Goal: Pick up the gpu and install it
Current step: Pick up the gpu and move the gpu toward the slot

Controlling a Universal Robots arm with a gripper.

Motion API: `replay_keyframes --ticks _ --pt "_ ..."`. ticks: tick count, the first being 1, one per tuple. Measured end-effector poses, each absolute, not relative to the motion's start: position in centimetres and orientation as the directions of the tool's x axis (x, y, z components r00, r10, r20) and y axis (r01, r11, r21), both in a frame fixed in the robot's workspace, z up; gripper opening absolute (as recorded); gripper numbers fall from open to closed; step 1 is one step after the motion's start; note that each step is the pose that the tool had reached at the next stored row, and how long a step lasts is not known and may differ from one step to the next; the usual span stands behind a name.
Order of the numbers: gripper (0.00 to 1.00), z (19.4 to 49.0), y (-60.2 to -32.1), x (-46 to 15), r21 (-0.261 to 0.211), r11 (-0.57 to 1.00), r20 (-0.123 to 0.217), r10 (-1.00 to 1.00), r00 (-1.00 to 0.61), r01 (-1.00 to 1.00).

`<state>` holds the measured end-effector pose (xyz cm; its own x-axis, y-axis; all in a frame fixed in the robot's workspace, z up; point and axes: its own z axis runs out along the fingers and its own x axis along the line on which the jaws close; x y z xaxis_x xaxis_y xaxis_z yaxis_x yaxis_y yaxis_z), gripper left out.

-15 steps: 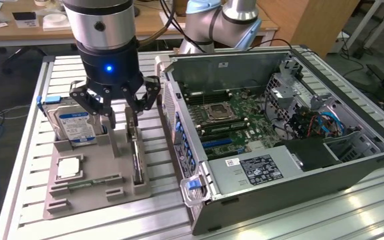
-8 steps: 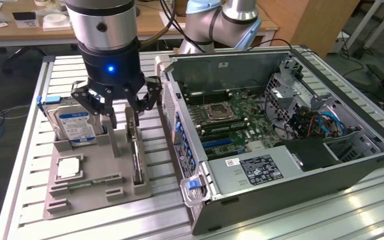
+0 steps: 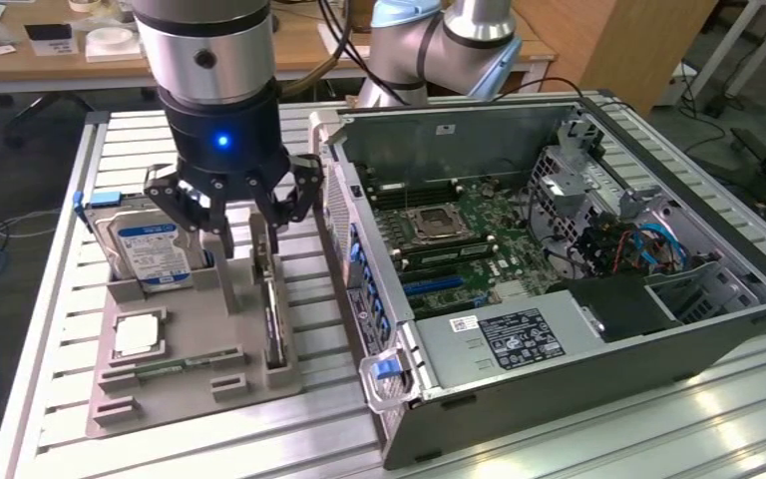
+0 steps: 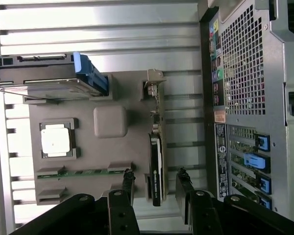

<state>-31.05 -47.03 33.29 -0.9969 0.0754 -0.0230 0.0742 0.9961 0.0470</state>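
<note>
The gpu [image 3: 272,311] stands on edge in a slot of the grey holder [image 3: 177,404] on the table, its black cooler and green board edge-on [image 4: 157,164] and its silver bracket [image 4: 154,85] at the far end. My gripper [image 3: 252,235] hangs right above it, open. In the wrist view the gripper [image 4: 156,182] straddles the card: one finger [image 4: 128,182] is on one side and the other finger [image 4: 183,182] on the other, with a gap on each side. Nothing is held.
The holder also carries a silver hard drive [image 3: 148,249] with a blue-white label, a processor [image 3: 137,334] and a narrow memory stick [image 3: 177,366]. The open computer case [image 3: 702,329] lies at the exterior view's right, its motherboard [image 3: 470,244] exposed. Its perforated rear panel [image 4: 245,63] is close to the gpu.
</note>
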Motion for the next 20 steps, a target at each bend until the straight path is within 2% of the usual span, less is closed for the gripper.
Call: replay_keyframes --ticks 20 --pt "0.47 31.5 -47.0 -30.6 0.047 0.996 -0.023 0.075 -0.997 0.074"
